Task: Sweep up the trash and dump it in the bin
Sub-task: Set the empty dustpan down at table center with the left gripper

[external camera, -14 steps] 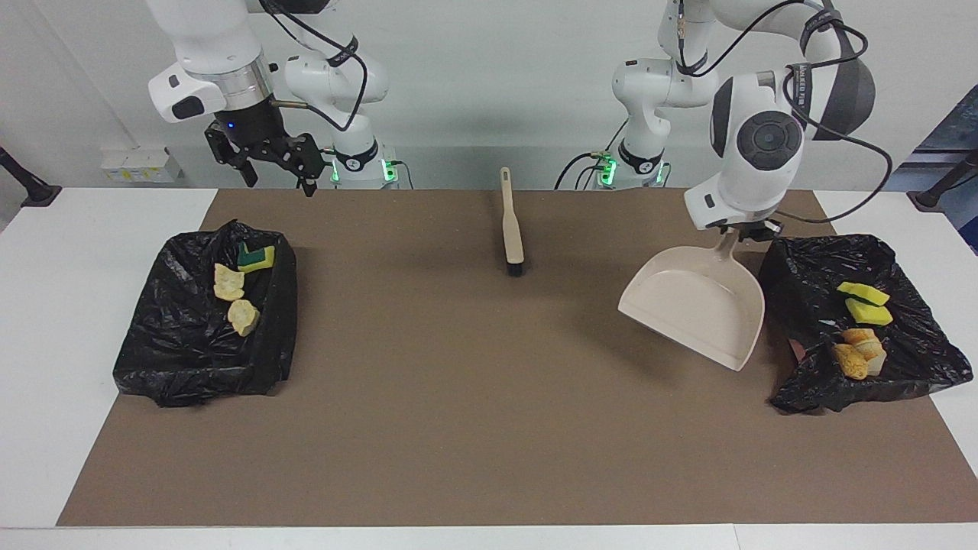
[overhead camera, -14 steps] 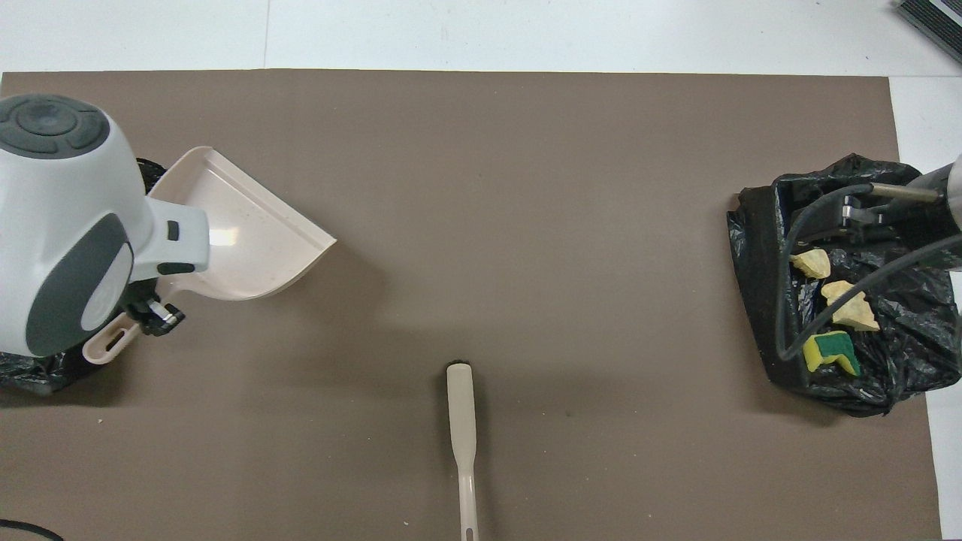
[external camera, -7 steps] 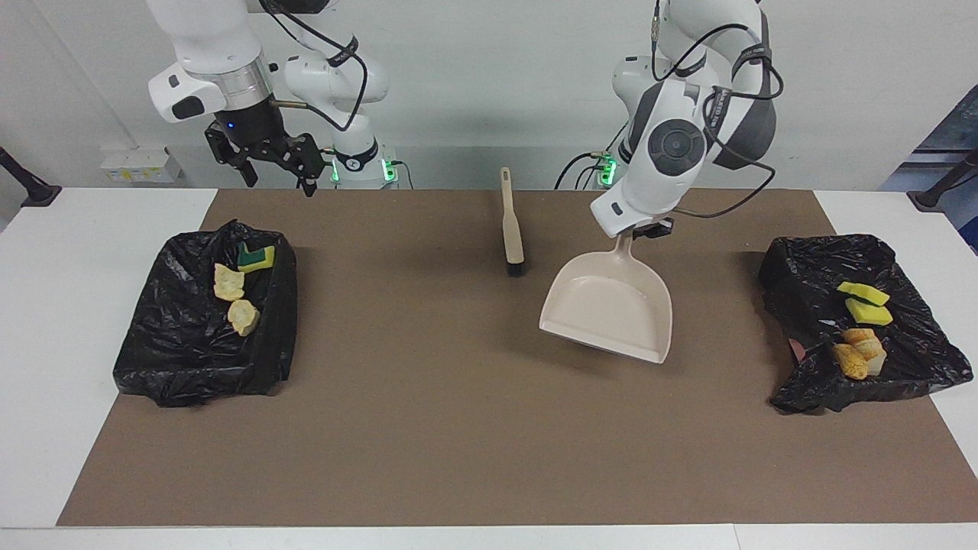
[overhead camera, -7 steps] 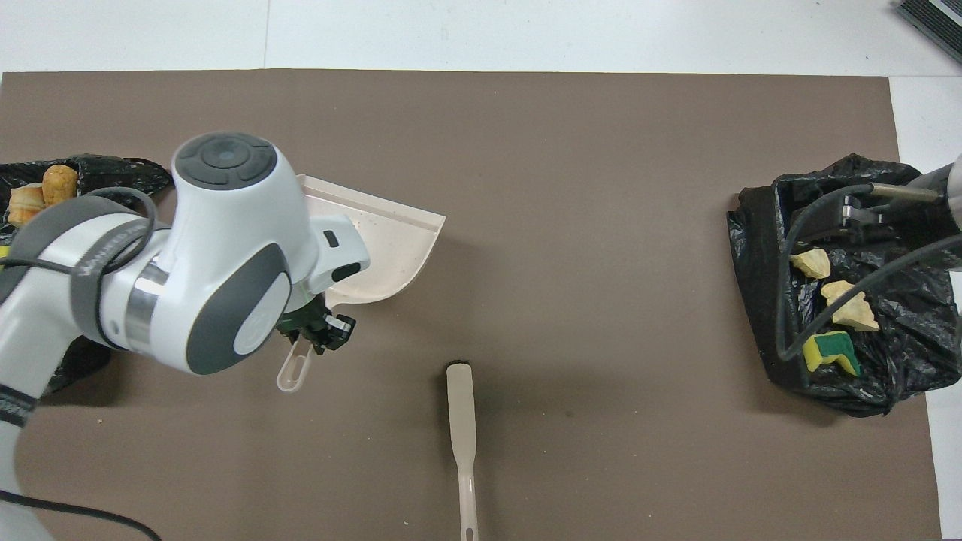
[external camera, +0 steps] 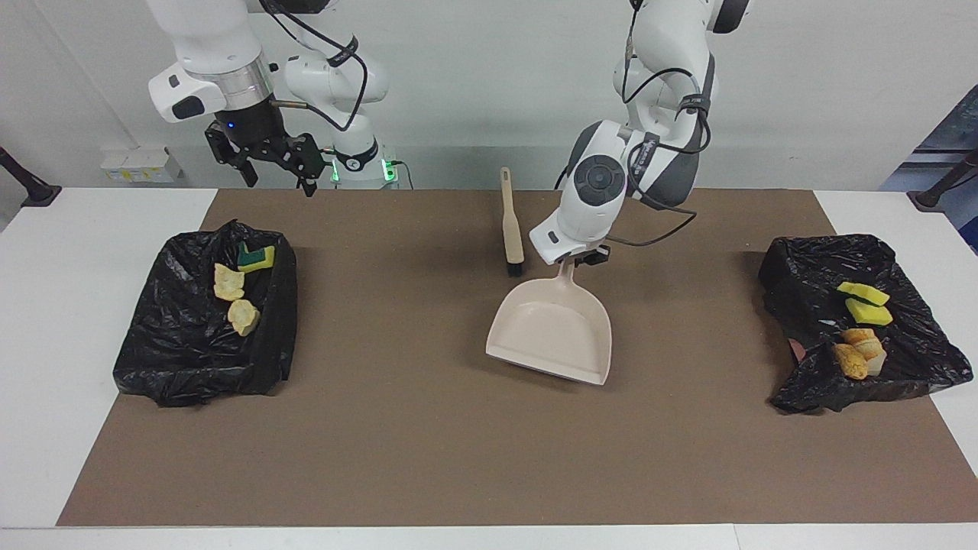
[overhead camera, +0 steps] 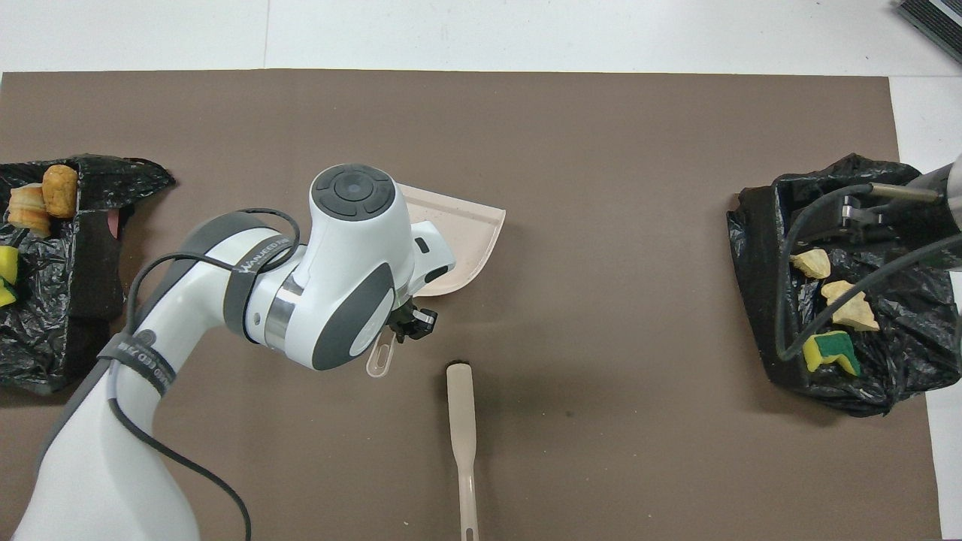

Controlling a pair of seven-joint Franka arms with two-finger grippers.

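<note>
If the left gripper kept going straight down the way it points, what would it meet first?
Probably the brown mat. The left gripper, shut on the dustpan handle, points down with the pan already low over it.

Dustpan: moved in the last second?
Yes. The dustpan, held by the left gripper, travelled from beside the bin at the left arm's end toward mid-table, now beside the brush.
</note>
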